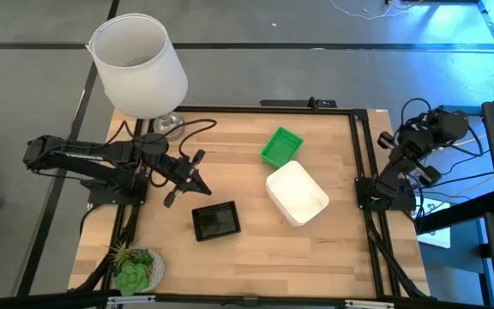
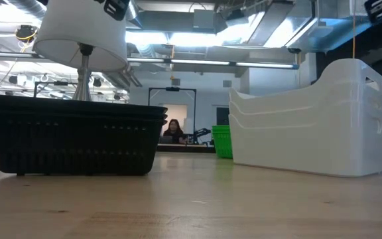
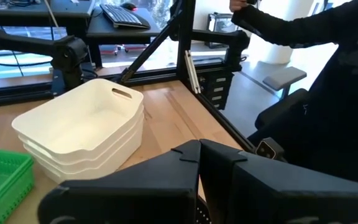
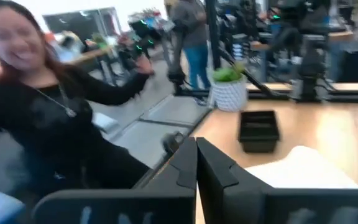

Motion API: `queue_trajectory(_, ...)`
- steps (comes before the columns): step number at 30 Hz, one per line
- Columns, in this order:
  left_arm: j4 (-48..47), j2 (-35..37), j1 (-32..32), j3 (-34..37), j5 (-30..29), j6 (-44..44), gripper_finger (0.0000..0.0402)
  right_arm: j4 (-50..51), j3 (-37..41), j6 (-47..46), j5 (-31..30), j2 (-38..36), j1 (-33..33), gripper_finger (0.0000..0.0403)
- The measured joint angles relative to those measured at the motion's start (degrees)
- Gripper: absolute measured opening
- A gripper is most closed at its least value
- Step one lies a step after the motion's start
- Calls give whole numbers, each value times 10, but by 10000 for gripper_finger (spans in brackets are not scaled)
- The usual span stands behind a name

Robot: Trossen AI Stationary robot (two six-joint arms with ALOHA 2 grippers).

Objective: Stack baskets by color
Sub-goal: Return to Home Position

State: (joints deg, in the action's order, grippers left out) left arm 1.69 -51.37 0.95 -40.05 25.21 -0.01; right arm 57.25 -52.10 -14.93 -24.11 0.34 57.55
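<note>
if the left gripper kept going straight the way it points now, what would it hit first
Most likely nothing on the table: the left gripper points to the right of the white baskets, toward the table's edge rail, on a line passing beside the black basket stack. Its height is unclear, so it might pass over.

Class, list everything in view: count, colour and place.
table: one, light wood, under everything
white baskets: one stack of three, white, right of centre
green baskets: one stack, green, beside the white stack
black baskets: one stack, black, near centre
lamp: one, white shade, left corner
potted plant: one, green, other left corner
person: one, black top, beyond the table
left end effector: one, dark, shut, near the black stack
right end effector: one, dark, shut, at the right edge
</note>
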Motion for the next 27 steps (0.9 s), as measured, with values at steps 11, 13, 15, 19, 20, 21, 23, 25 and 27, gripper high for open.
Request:
queue_trajectory(11, 5, 0, 0, 0, -2, 1, 0, -66, 44, 12, 244, 0, -151, 0)
queue_trajectory(13, 6, 0, 0, 0, -2, 1, 0, -81, 62, 23, 247, 0, -176, 0)
queue_trajectory(15, 6, 0, 0, 0, -2, 1, 0, -116, 86, 50, 237, 0, -194, 0)
queue_trajectory(19, 6, 0, 0, 0, -6, 3, 0, -203, 152, 106, 202, 1, -212, 0)
queue_trajectory(20, 6, 0, 0, 0, -10, 6, 0, -219, 167, 107, 200, 2, -214, 0)
queue_trajectory(21, 6, 0, 0, 0, -15, 8, 0, -243, 183, 108, 197, 3, -215, 0)
queue_trajectory(23, 7, 0, 0, 0, -20, 11, 0, -286, 211, 110, 193, 6, -215, 0)
queue_trajectory(25, 10, 0, 0, 0, -20, 18, 0, -319, 237, 112, 191, 6, -215, 0)
queue_trajectory(27, 10, 0, 0, 0, -20, 21, 0, -336, 265, 109, 181, 7, -215, 0)
